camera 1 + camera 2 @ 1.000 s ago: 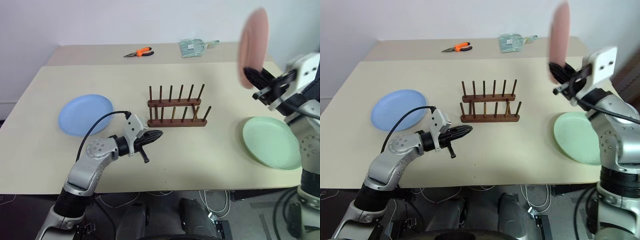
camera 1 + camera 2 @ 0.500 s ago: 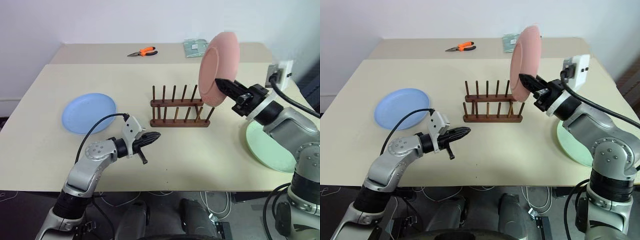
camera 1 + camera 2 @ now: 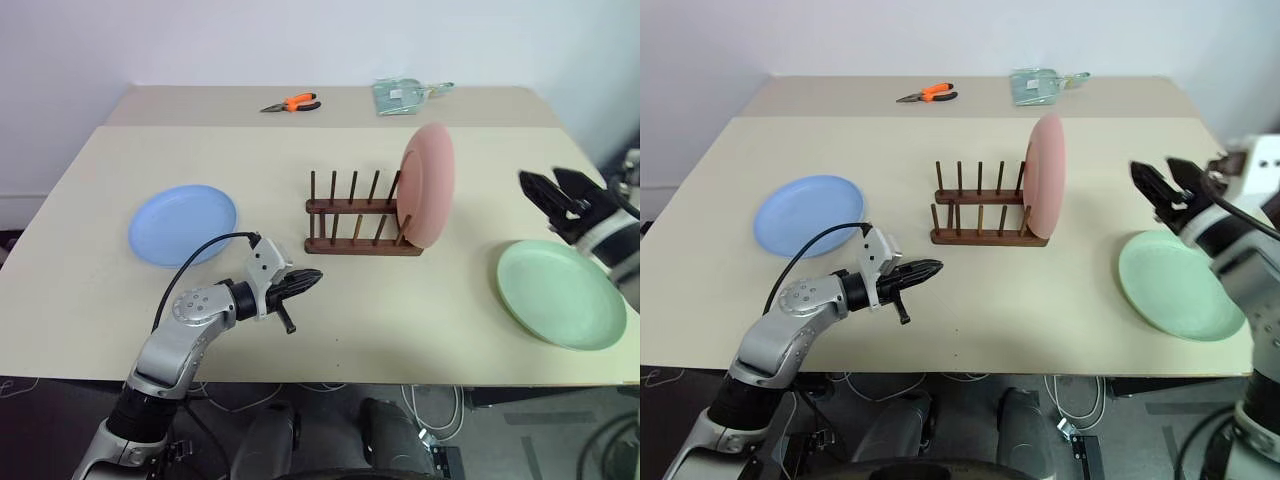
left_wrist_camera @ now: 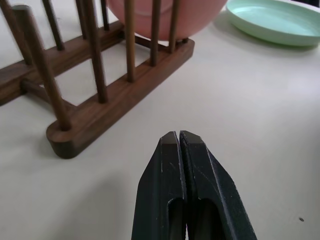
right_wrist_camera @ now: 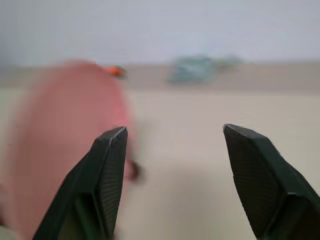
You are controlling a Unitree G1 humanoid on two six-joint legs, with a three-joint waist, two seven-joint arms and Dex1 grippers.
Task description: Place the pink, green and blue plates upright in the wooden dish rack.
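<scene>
Pink plate (image 3: 429,185) upright at rack's (image 3: 360,218) right end; green (image 3: 560,294) flat to right, blue (image 3: 182,224) left. L wrist view shows plate's foot between pegs. R gripper (image 3: 548,190) part open, empty; L gripper (image 4: 179,141) closed, empty.

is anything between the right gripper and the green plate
Nothing visible. The right gripper, fingers open, hangs above and just behind the green plate, with bare table between them. The pink plate stands in the rack, off to the side.
</scene>
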